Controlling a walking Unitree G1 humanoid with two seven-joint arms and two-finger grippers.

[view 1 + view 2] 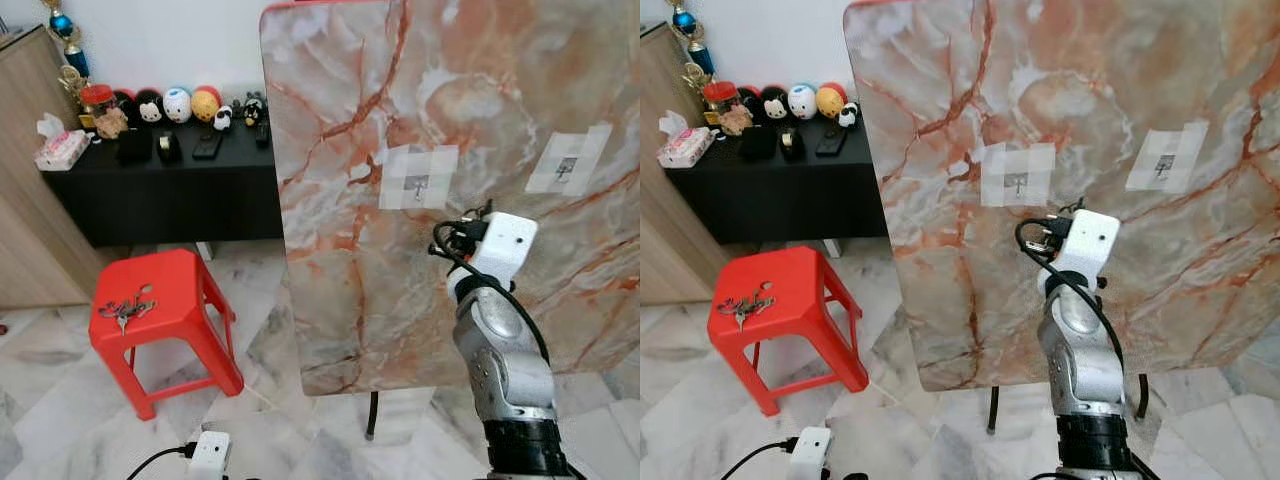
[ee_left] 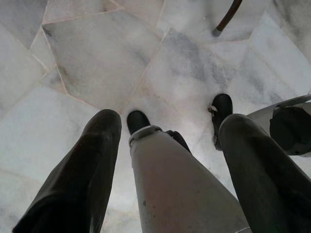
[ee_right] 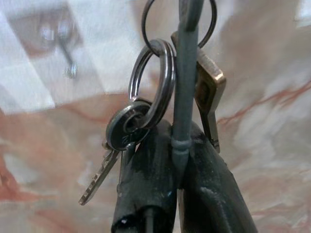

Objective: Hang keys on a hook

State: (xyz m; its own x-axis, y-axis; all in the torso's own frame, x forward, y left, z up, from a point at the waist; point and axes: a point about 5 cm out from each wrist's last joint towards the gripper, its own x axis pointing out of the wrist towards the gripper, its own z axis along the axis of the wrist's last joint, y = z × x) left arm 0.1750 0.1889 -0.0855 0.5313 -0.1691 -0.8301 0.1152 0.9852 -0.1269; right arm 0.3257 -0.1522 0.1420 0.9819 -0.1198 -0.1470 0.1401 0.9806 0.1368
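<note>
My right gripper (image 3: pixel 177 131) is shut on a bunch of keys (image 3: pixel 141 111), pinching a grey loop that carries the metal rings; two keys dangle from them. It is raised in front of an upright marble-patterned board (image 1: pixel 340 120). A small metal hook (image 1: pixel 418 182) under white tape sits on the board just up and left of my right wrist (image 1: pixel 500 245); the wrist view shows this hook (image 3: pixel 68 58) blurred and apart from the keys. A second taped hook (image 1: pixel 568 165) is farther right. My left gripper (image 2: pixel 170 121) hangs open over the floor.
A red plastic stool (image 1: pixel 185 290) at the lower left carries another bunch of keys (image 1: pixel 125 308). Behind it a black sideboard (image 1: pixel 160 195) holds figurines and a tissue box. A wooden cabinet (image 1: pixel 25 160) stands at far left. The board's stand leg (image 1: pixel 372 415) meets the marble floor.
</note>
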